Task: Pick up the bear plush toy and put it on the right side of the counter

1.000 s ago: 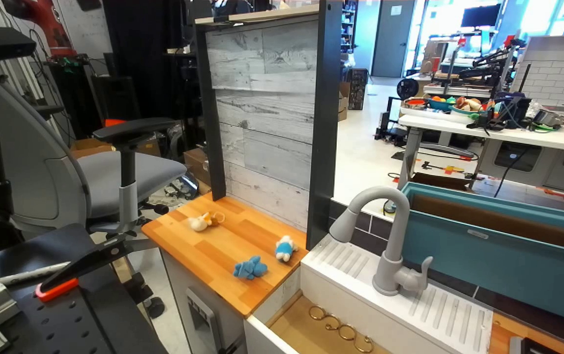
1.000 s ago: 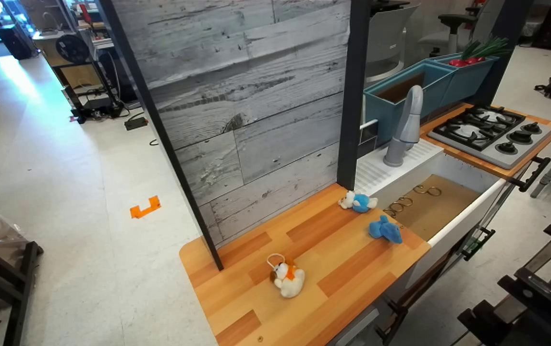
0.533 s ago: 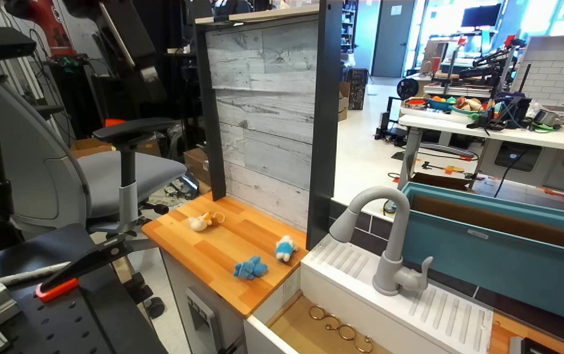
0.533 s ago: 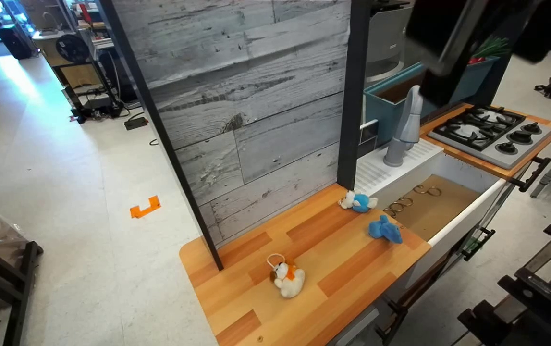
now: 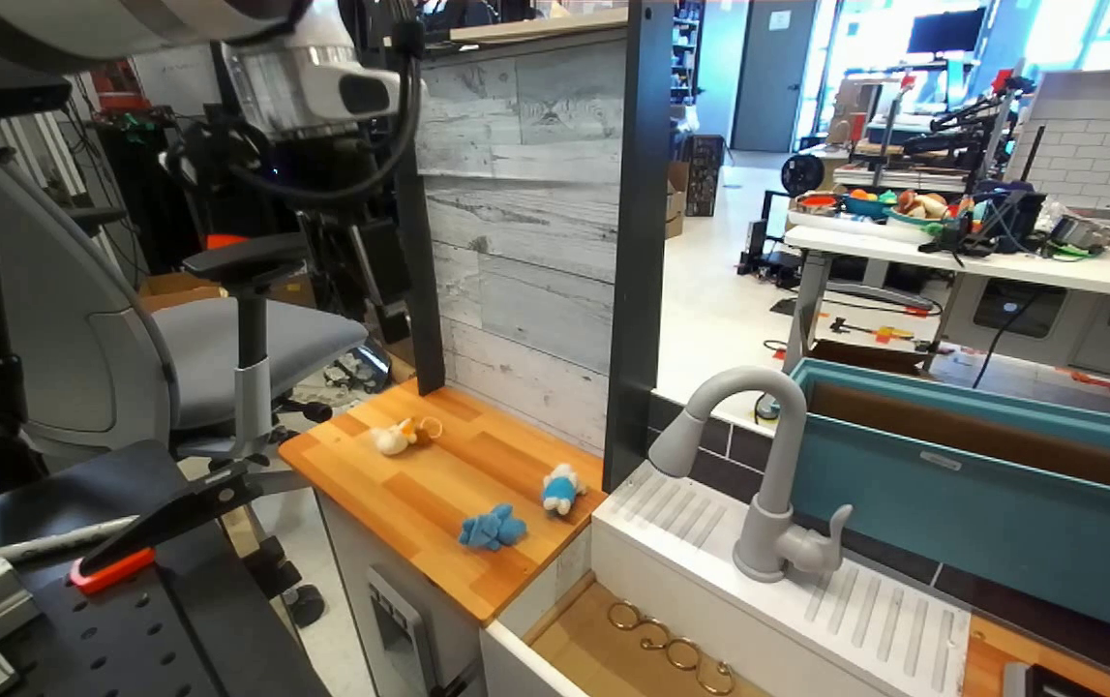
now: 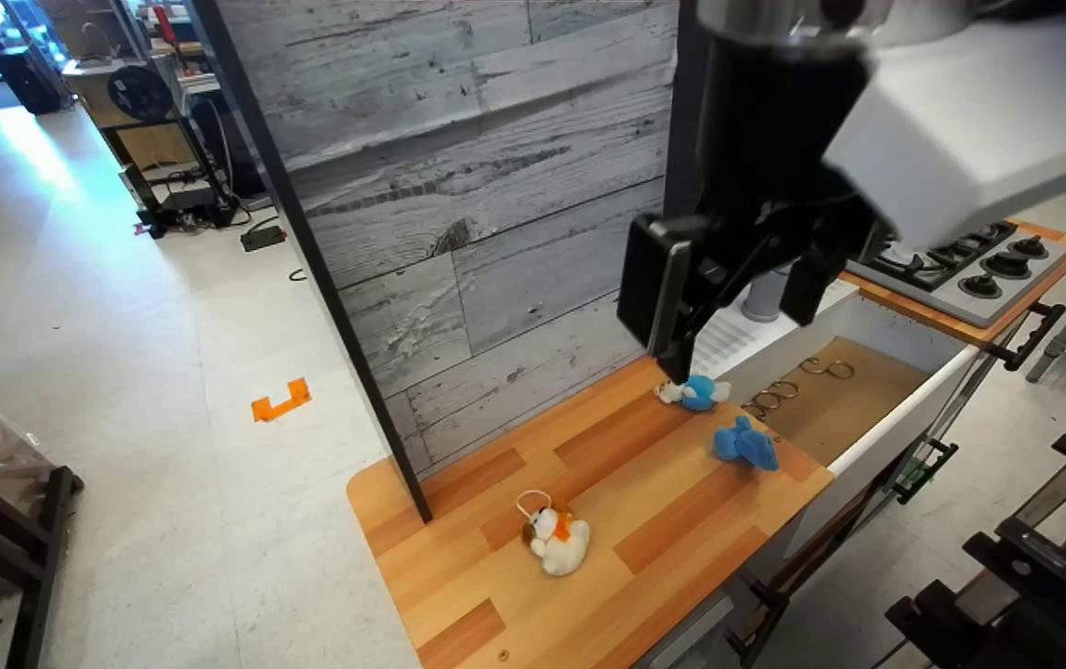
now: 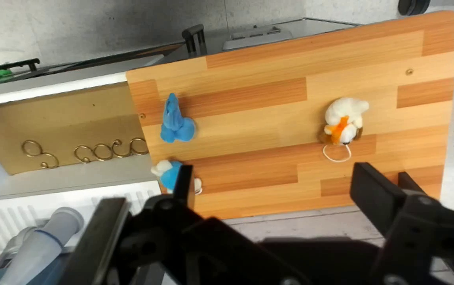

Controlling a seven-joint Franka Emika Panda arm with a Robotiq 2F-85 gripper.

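Observation:
The bear plush toy, a small cream plush with an orange scarf and a white loop, lies on the orange-brown wooden counter (image 6: 663, 530). The plush shows in both exterior views (image 5: 392, 439) (image 6: 565, 550) and in the wrist view (image 7: 346, 112), right of centre. My gripper (image 7: 273, 178) is open with nothing between its fingers. It hangs well above the counter, pointing down, as both exterior views show (image 5: 392, 324) (image 6: 739, 330). In the wrist view the plush is beyond the right fingertip, apart from it.
A bright-blue toy (image 7: 176, 122) and a white toy in blue (image 7: 167, 174) lie at the counter's sink end. The left finger partly hides the white one. A grey wood-look panel (image 6: 495, 232) stands along the back edge. The sink has a grey faucet (image 5: 777, 465).
The arm was out of view a second ago, then came in at the top edge. It now hangs over the counter with the gripper pointing down. The toys have not moved.

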